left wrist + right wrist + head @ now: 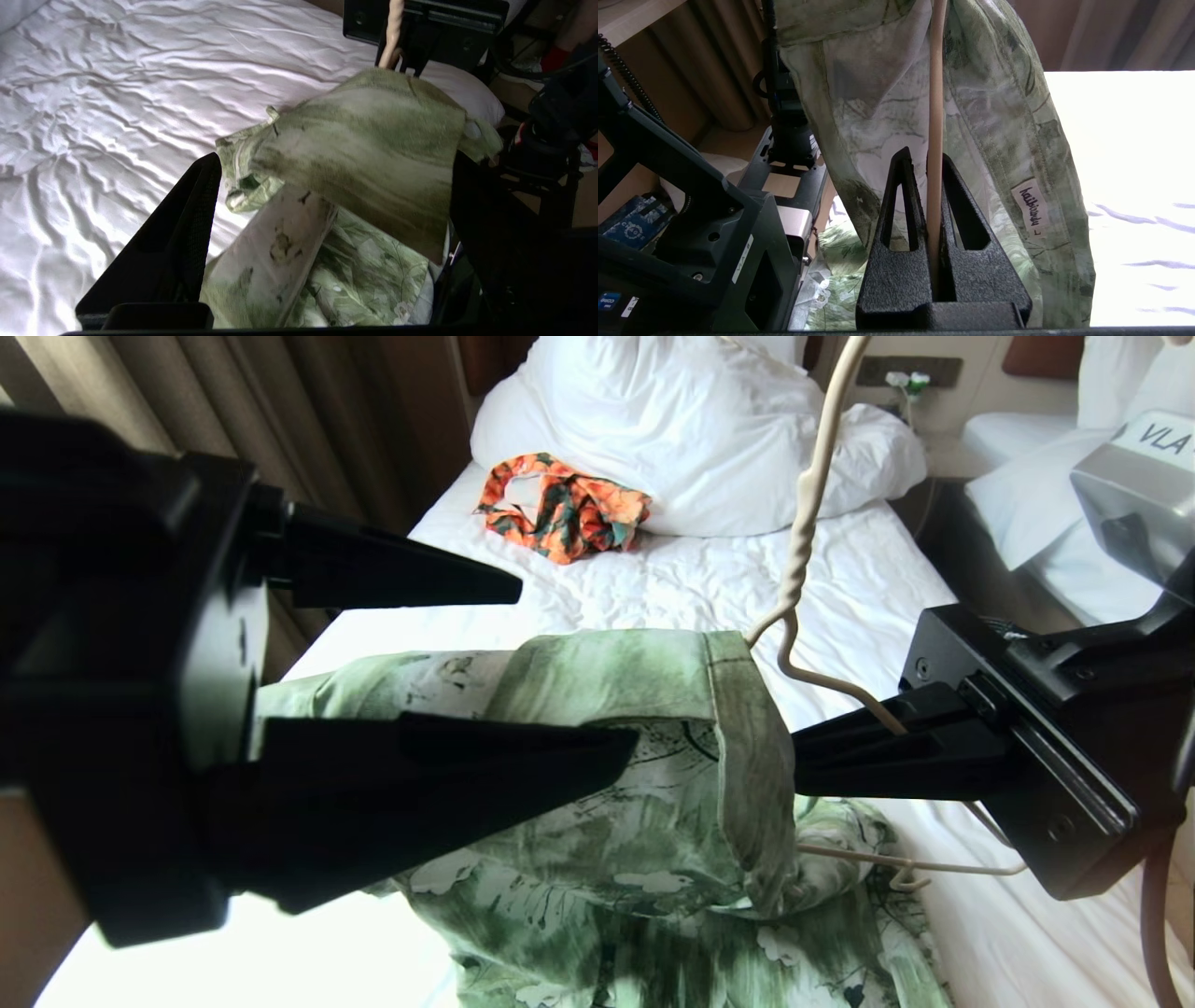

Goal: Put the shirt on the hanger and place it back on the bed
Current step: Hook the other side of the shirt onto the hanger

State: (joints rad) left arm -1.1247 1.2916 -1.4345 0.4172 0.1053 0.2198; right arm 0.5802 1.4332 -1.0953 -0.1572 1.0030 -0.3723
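Green-and-white cloth, soft and light, is what the shirt (644, 747) looks like: it droops and folds over whatever carries it, so it should slide and bunch rather than hold a shape. It hangs draped over one end of the hanger (803, 537), held up above the bed (672, 588), its lower part trailing onto the sheet.

The hanger is thin, stiff and cream-coloured, probably slippery under cloth. The right gripper (803, 761) has its jaws pinched narrow on the hanger's wire. The left gripper (569, 663) stands with jaws wide around the shirt's folded shoulder, gripping nothing. A firm seam such as the collar or shoulder edge seems the best place to take hold.

An orange floral garment (565, 509) lies near the duvet (691, 429), well apart. A second bed (1036, 495) stands beyond the right arm.
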